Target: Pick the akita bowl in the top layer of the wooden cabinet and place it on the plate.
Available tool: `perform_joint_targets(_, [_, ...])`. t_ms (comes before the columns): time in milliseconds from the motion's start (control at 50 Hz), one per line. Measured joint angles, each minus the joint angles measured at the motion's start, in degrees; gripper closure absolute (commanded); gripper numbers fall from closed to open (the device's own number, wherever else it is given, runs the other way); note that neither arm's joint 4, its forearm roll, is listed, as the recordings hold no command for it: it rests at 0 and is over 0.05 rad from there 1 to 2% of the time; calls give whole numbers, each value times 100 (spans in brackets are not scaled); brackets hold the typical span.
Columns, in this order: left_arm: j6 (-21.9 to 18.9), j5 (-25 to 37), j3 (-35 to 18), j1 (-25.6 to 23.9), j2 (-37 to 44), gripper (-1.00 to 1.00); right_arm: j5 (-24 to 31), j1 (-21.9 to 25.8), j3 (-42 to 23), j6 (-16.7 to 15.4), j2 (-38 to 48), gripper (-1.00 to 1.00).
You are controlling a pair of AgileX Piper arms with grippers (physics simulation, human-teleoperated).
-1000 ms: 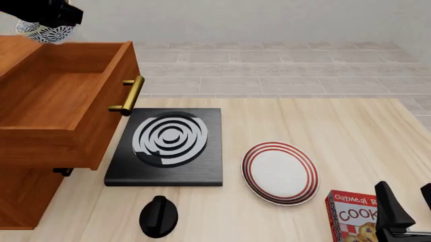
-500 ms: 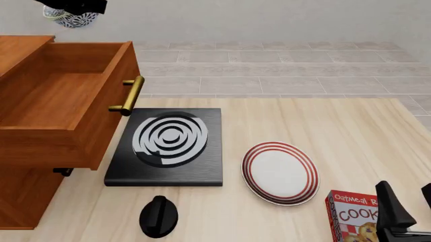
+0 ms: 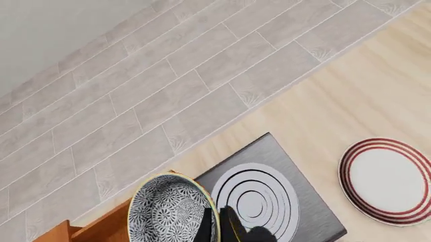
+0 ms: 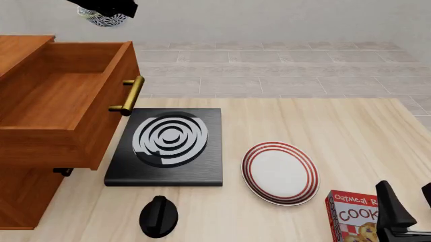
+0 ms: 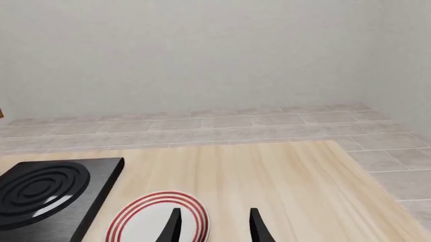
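The akita bowl [image 4: 106, 19], white with dark-blue speckles, hangs high above the back of the wooden cabinet [image 4: 27, 201]. My left gripper [image 4: 108, 7] is shut on its rim. In the left wrist view the bowl [image 3: 168, 212] shows its patterned inside, with the dark fingers [image 3: 233, 228] pinching its edge. The top layer [image 4: 64, 108] is pulled out and holds nothing. On the table to the right lies the red-ringed plate [image 4: 280, 172], also seen as the plate [image 3: 385, 180] and the plate [image 5: 155, 222]. My right gripper [image 4: 408, 196] stands open at the near right corner, apart from the plate.
A black square stove [image 4: 168, 147] with white rings lies between cabinet and plate, with a black knob [image 4: 159, 217] in front of it. A red cookie box [image 4: 352, 222] stands beside my right gripper. The drawer's brass handle [image 4: 129, 96] juts toward the stove.
My left gripper has carried the bowl to the right and slightly higher, from over the cabinet's far left toward the drawer's back. The right arm has stayed still.
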State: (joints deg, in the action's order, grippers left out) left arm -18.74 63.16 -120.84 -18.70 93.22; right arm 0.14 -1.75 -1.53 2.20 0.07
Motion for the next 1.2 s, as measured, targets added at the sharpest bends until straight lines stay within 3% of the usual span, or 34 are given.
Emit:
perform_joint_targets(880, [-228,-575,-11,-1097,486,100,-61,4,-14,-36,1,-100])
perform_joint_targets(1200, [-424,-930,314,-1426,604,100,-92,12,-21,-42,-3,-100])
